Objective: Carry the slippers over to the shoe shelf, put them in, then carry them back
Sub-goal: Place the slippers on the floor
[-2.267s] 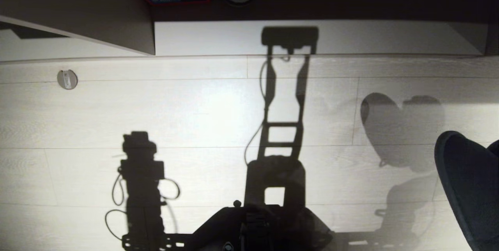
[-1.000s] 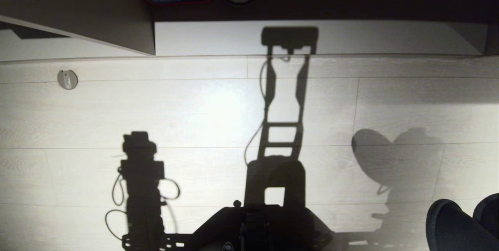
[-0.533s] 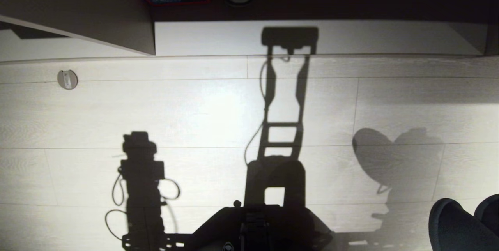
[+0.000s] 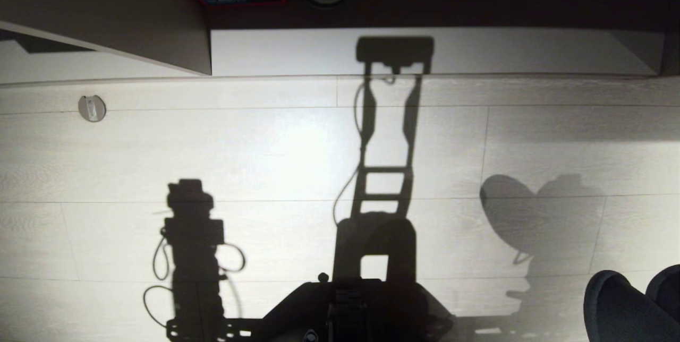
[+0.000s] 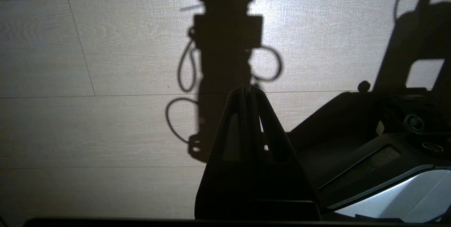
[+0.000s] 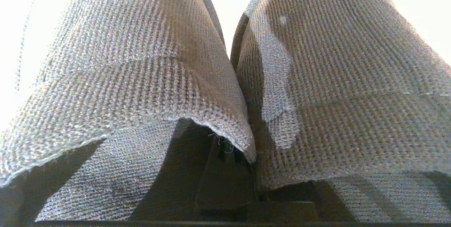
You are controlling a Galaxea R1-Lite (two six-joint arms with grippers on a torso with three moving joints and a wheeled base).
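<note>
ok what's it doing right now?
The right gripper is shut on the slippers, pinching both by their inner edges; they hang side by side at the head view's lower right, above the floor. The shoe shelf is ahead across the floor, and the slippers are not in it. The left gripper is shut and empty, idle over the floor.

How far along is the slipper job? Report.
Done: the dark charcoal-blue fabric slippers are picked up, pinched in the right gripper. In hand: they hang over the floor, short of the pale wood-grain shoe shelf. Left, apparently: shelving, return. Left gripper idle, shut.
</note>
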